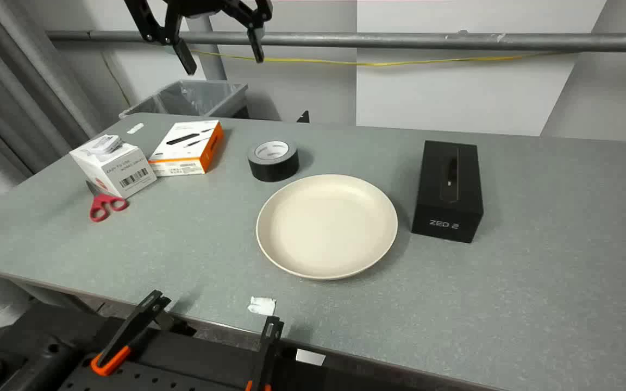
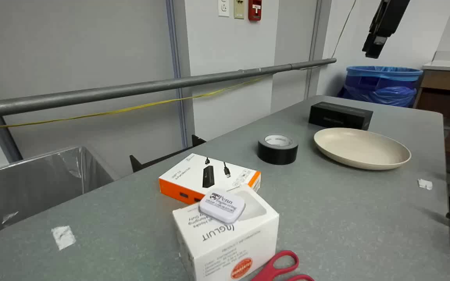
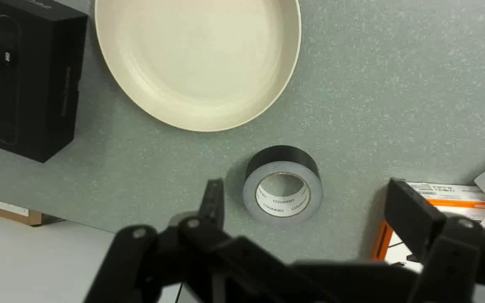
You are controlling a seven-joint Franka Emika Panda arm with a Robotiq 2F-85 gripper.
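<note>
The end effector (image 1: 225,65) hangs well above the bench (image 1: 541,282), its two fingers spread wide with only air in their grasp. In the wrist view the roll of tape (image 3: 282,205) shows between the fingers, down on the bench, with one finger toward its 9 o'clock and the other between its 3 and 4 o'clock. In an exterior view the roll lies flat, with the plate (image 1: 326,228) near it at 5 o'clock and the black box (image 1: 448,190) farther off at 3 o'clock. The orange-edged box (image 1: 188,144) lies at about 9 o'clock from the roll, and the white box (image 1: 114,171) sits farther out at the same hour, just beside it. A small tin (image 2: 222,205) rests on top of the white box. Scissors (image 1: 105,199) with red handles lie at this box's 6 to 7 o'clock, and a white scrap (image 1: 262,306) lies at the plate's 7 o'clock.
</note>
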